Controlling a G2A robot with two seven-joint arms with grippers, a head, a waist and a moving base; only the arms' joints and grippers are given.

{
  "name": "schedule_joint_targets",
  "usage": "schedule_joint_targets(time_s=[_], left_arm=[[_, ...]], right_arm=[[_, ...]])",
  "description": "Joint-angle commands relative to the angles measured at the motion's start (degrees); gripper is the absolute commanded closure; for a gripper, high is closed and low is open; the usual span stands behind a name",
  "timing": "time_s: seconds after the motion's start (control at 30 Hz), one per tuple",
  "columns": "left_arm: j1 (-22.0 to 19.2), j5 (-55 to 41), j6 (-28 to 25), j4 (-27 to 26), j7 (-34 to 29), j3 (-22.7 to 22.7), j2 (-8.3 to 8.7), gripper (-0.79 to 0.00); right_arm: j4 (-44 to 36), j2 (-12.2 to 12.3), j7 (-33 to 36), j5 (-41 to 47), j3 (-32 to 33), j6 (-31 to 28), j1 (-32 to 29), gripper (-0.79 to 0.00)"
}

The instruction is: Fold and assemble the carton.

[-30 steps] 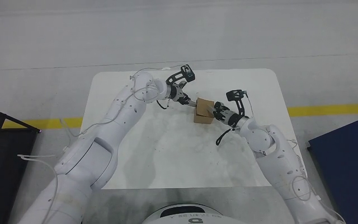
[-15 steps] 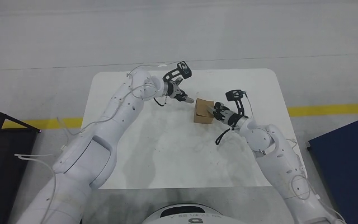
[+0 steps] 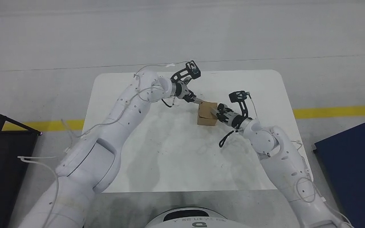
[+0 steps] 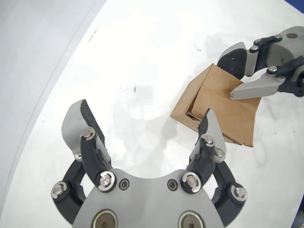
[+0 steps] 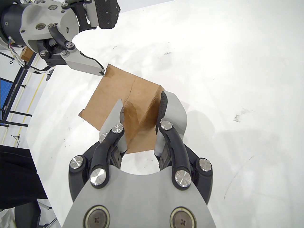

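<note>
Brown carton (image 4: 220, 106) partly folded, right gripper (image 5: 141, 99) clamped on it, left gripper (image 4: 146, 107) spread apart

Just right of centre in the top view, on the table (image 3: 159, 154): the carton (image 3: 206, 113). At its upper-left corner, touching with one fingertip: the left gripper (image 3: 194, 100), spread wide. At its right end: the right gripper (image 3: 218, 112), clamped across that end.

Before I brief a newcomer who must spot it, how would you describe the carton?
On the white table, look between the left gripper and the right gripper. The carton there is a small cardboard box, held by the right gripper and the only brown thing on the tabletop.
</note>
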Motion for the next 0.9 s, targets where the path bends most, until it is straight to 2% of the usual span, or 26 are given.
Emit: schedule_joint_targets(time_s=[0.0,0.53,0.87], left_arm=[[-0.18,0.16,0.02,0.43,0.15,0.24,-0.23,-0.785],[-1.73,2.48,-0.01,3.76,1.35,2.22,-2.21,-0.785],[-2.47,3.73,-0.19,5.52,1.98,3.54,-3.67,-0.785]], right_arm=[[0.02,-0.01,0.01,0.11,0.01,0.11,0.02,-0.299],[0.47,-0.04,0.18,-0.18,-0.25,0.05,0.6,-0.292],[0.71,0.02,-0.46,-0.79,0.1,0.43,0.53,-0.317]])
